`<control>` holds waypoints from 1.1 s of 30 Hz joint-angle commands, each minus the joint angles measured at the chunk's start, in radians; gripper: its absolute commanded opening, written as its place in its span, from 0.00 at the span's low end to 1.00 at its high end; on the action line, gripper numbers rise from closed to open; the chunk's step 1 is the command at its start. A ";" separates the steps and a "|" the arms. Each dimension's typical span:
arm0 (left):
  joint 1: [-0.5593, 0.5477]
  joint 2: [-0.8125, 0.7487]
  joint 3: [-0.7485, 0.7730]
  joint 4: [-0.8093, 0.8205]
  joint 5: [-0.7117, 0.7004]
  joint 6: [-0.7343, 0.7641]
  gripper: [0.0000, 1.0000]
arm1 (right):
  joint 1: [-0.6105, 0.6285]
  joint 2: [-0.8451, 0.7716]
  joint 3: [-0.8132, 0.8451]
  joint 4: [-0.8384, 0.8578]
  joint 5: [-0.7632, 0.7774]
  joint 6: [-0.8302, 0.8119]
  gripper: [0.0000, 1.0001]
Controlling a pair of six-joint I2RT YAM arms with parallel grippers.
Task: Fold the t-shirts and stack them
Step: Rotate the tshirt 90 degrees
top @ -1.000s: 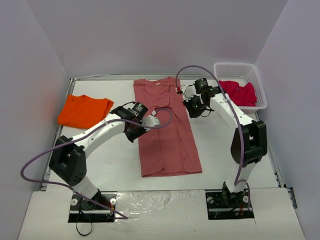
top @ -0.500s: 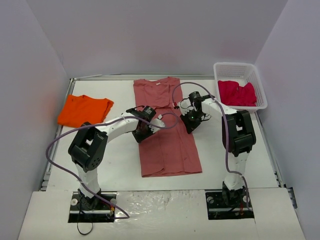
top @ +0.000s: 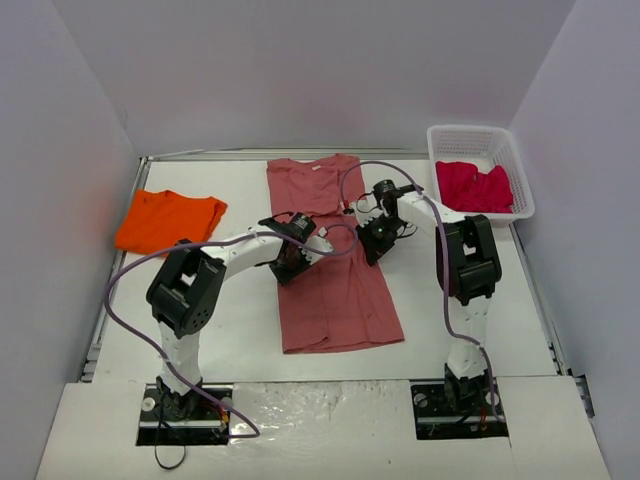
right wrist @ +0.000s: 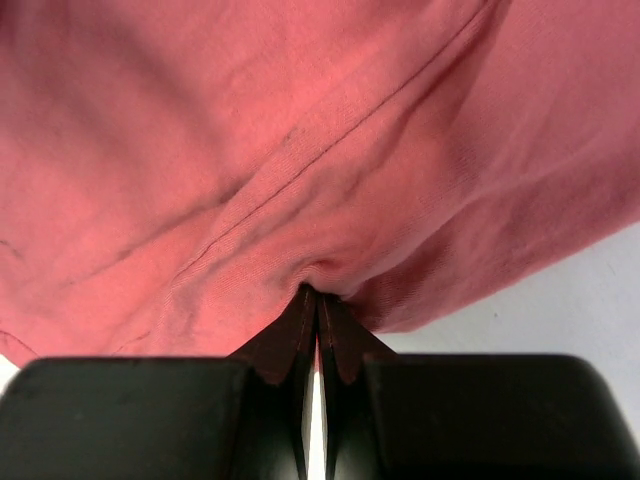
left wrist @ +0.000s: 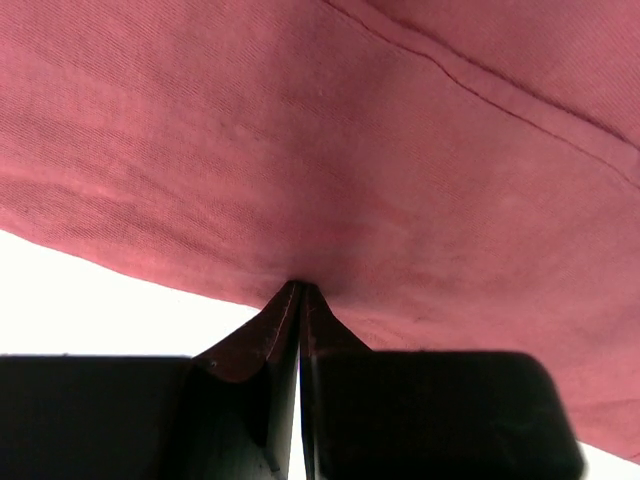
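Two pinches grip the brick-red t-shirt (top: 340,300) lying on the table (top: 250,330) from its far edge nearward: your left fingers (left wrist: 250,390) clench its left side edge, your right fingers (right wrist: 270,385) its right, so expect light, limp cloth sagging between them.

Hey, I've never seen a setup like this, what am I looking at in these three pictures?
Two robot arms are bolted to a white table, each ending in a two-finger gripper. The wide picture looks down from above and behind them; the two close-ups come from cameras on their wrists. A brick-red t-shirt lies flat in the middle, an orange t-shirt on the left, and a crimson-pink t-shirt sits in a white basket at the right. The left gripper is pinched shut on the brick-red t-shirt's left edge, the right gripper on its right edge; each close-up shows that cloth clamped.
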 commanded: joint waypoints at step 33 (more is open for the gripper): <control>0.147 0.192 0.254 -0.002 -0.083 -0.071 0.02 | -0.055 0.319 0.388 -0.049 0.139 0.071 0.00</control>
